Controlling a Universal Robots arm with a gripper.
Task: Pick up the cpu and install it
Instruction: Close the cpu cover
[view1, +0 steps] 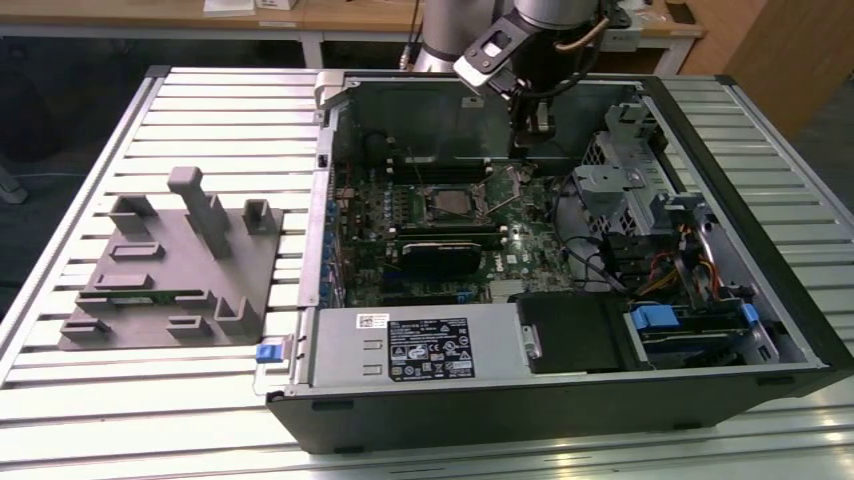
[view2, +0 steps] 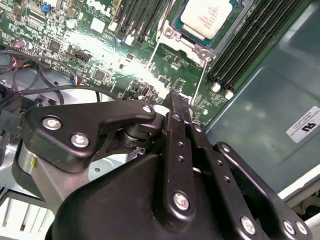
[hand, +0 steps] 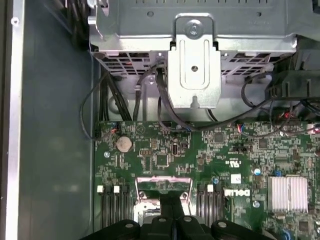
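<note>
The cpu (view2: 206, 17), a small square chip with a pale silver-white top, lies in the motherboard socket (view1: 454, 203) inside the open computer case. The socket's metal frame and thin wire levers surround it. My gripper (view1: 534, 135) hangs inside the case at the far side of the board, a short way from the socket. In the second wrist view the black fingers (view2: 176, 117) stand pressed together, and the gripper (view2: 180, 100) holds nothing, its tip close above the green board beside the socket. In the first wrist view the gripper (hand: 172, 205) partly hides the socket.
The case (view1: 801, 330) lies open on a slatted metal table (view1: 200, 110). A grey fixture (view1: 174, 270) stands at the exterior view's left. A white-labelled silver-grey box (view1: 414, 345) sits at the case's near side. A drive cage (hand: 194, 65), cables and memory slots (view2: 240, 50) crowd the board.
</note>
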